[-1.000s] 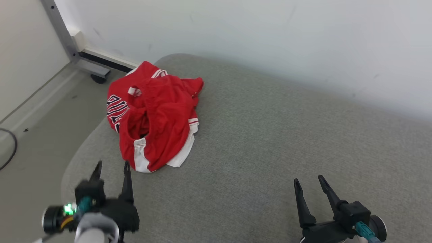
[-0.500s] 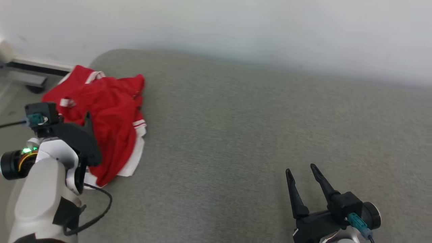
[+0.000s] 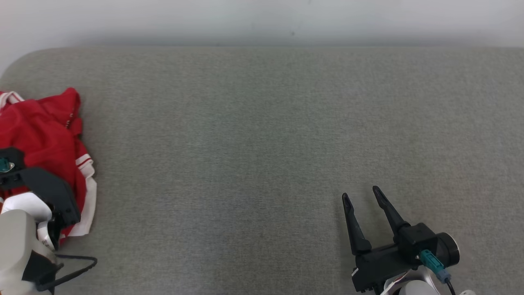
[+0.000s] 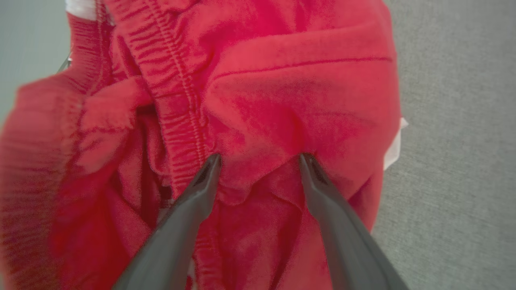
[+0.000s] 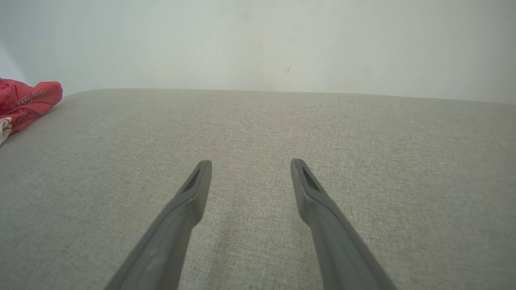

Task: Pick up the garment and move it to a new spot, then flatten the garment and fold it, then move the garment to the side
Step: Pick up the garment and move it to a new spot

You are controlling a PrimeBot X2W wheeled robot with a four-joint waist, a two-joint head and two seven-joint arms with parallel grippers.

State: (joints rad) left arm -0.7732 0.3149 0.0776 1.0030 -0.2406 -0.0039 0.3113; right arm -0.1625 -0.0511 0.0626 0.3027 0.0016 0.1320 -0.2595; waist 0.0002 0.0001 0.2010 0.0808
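Since a second ago the left gripper [image 4: 260,161] has come forward from short of the garment [image 4: 282,92] to directly over it. Its jaws stand wide apart, and both tips are set against the red cloth with a raised fold between them. They are not closed on anything. An elastic, gathered band runs down the cloth just beside the left-hand tip, and a white trim edge shows past the right-hand one.

The right gripper [image 3: 361,193] has moved sideways and a little lower. It hangs low over the bare worktop [image 3: 262,143], fingers pointing away from the robot, jaws equally wide and empty, well apart from the garment. A teal connector [image 3: 430,260] sits on its body.

The head camera has swung to the right over the same second. The garment's place at the far left edge of that view, partly cut off, is therefore a change of view and not a move of the cloth. Its crumple looks unaltered, and it lies in a heap near the rounded left end of the grey, cloth-covered worktop. White striped trim lies along its right side. The left arm's dark housing and pale forearm cover its lower part, and a black cable [image 3: 77,266] loops below.

A plain white wall [image 3: 262,20] runs behind the worktop's far edge.
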